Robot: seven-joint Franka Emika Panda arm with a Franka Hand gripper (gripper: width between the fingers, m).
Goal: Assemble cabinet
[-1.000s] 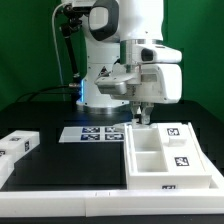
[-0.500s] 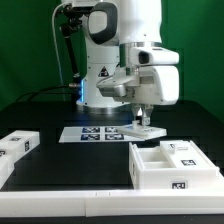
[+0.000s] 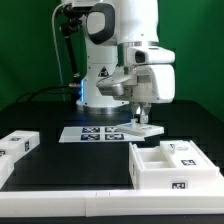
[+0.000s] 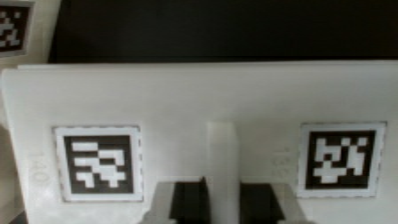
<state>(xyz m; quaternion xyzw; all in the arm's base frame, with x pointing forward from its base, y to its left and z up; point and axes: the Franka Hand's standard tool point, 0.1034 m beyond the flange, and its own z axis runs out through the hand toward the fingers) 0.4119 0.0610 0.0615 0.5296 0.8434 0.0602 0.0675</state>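
**Cabinet and gripper, exterior and wrist views.** The cabinet [image 3: 175,168], an open white box with an inner partition [image 3: 163,152], lies flat on the black table [image 3: 60,165] toward the exterior view's right, well apart from the 2 loose white blocks [image 3: 15,145] at that view's left edge. The marker board [image 3: 97,133] lies behind it, near the arm's base.

- **Handling (judged).** The body looks like rigid moulded plastic, so it is probably light and stiff, with little risk of breakage. The glossy faces are likely to be slippery, so the box may slide on the table when pushed and may twist in a shallow pinch. The best purchase is probably a thin upright wall or the partition, taken across its thickness. The broad faces are too wide to pinch.
- **Wrist view.** A white panel fills the picture close up. It carries 2 tags [image 4: 98,160] on either side of a narrow upright rib [image 4: 221,165].
- **Gripper.** The gripper [image 3: 145,122] hangs low at the box's far corner, holding a flat white plate by its narrow upright rib. The jaws are nearly closed, with the rib between them. The grey shapes beside the rib are the fingertips.
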